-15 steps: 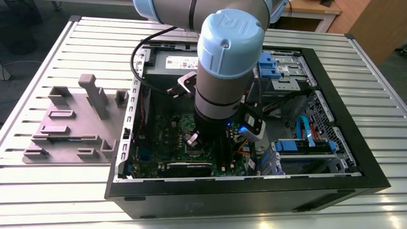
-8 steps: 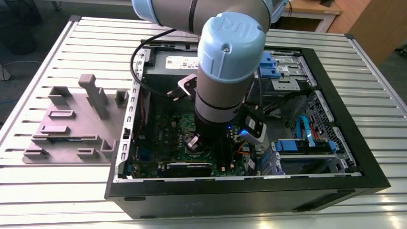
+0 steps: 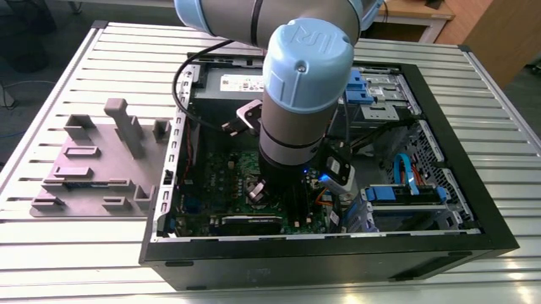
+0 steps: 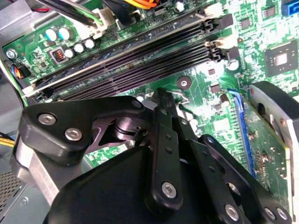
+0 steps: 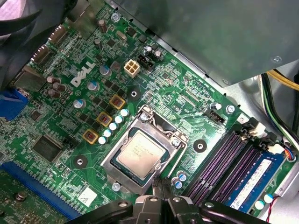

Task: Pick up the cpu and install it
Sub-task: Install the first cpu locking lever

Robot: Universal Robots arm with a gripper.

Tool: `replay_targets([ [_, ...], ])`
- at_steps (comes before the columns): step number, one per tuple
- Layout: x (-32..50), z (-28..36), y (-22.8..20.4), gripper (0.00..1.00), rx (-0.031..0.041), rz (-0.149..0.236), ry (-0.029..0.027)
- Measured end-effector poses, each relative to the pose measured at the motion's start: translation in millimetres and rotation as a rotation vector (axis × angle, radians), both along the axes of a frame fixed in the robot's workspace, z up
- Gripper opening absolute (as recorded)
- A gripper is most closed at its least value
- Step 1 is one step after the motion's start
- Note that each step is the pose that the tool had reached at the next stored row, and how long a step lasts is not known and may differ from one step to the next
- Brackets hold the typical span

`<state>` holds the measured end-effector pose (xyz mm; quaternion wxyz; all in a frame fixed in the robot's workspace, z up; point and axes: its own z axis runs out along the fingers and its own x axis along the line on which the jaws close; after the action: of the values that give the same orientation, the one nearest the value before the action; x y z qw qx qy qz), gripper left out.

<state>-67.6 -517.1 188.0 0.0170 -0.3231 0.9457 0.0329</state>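
Arm: in the exterior view you see the robot arm (image 3: pixel 300 88) reaching straight down into the open computer case (image 3: pixel 473 209), its wrist low over the motherboard (image 3: pixel 215 183).
Gripper: your gripper (image 5: pixel 161 190) sits just off one edge of the CPU socket (image 5: pixel 108 164); in the first wrist view its fingertips are drawn together to a narrow point with nothing between them, so you can read it as closed and empty. In the second wrist view the black linkage (image 4: pixel 163 154) folds toward the same meeting point.
CPU: the cpu (image 5: pixel 141 152) lies flat inside the socket frame, silver top up, square to the frame, apart from your fingertips (image 5: pixel 157 186).
Socket surroundings: memory slots (image 5: pixel 224 161) run beside the socket, one holding a blue memory module (image 5: pixel 257 182); a white power connector (image 5: pixel 132 69) sits further off on the board.
Memory slots, other side: in the second wrist view you see the dark slots (image 4: pixel 135 60) beyond the gripper.
Outside the case: a grey parts fixture (image 3: pixel 101 158) rests on the slatted metal table (image 3: pixel 50 76), at the exterior view's left of the case.
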Motion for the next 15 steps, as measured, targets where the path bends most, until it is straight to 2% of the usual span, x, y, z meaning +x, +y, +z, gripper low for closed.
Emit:
replay_targets([
  [5, 0.0, -0.1, -0.5, 0.11, 0.0006, 0.0, -0.0003],
  [15, 0.0, -0.1, -5.3, 0.11, 0.0006, 0.0, -0.0002],
])
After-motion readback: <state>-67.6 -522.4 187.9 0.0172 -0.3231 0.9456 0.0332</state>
